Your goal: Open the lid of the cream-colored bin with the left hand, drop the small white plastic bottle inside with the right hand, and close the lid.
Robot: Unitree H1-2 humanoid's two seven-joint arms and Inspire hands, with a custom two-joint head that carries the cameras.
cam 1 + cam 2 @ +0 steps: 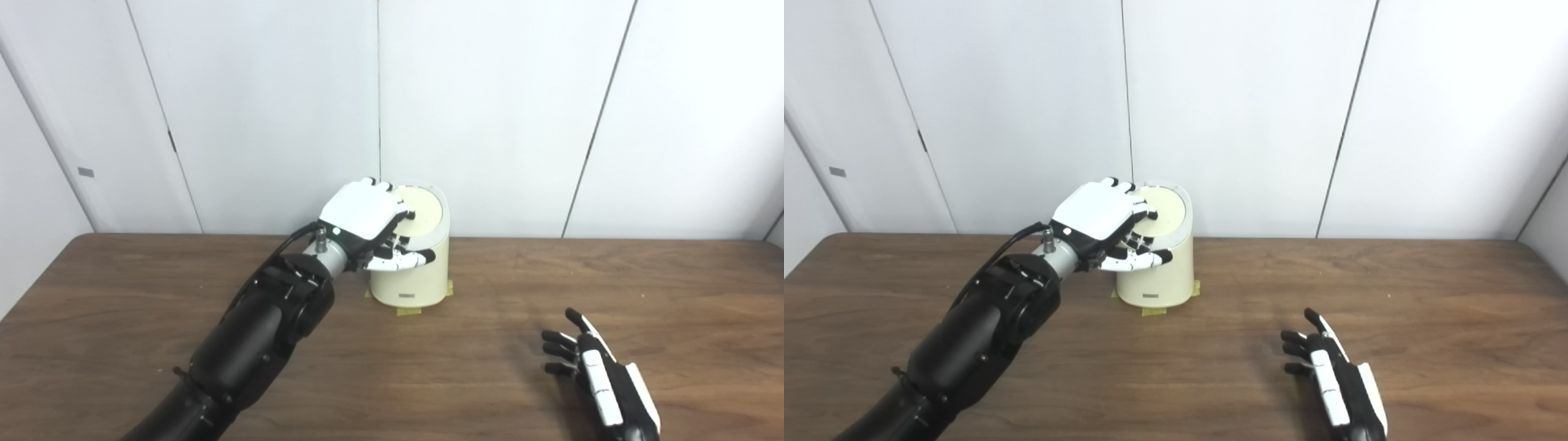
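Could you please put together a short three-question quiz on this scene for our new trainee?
1. True or false: the lid of the cream-colored bin stands wide open.
2. Which robot hand is at the bin? A left B right
3. Fill in: the right robot hand holds ____.

Key: 1 false, the lid is down. 2 A, the left robot hand rests over the lid. 3 nothing; it is open, near the table.
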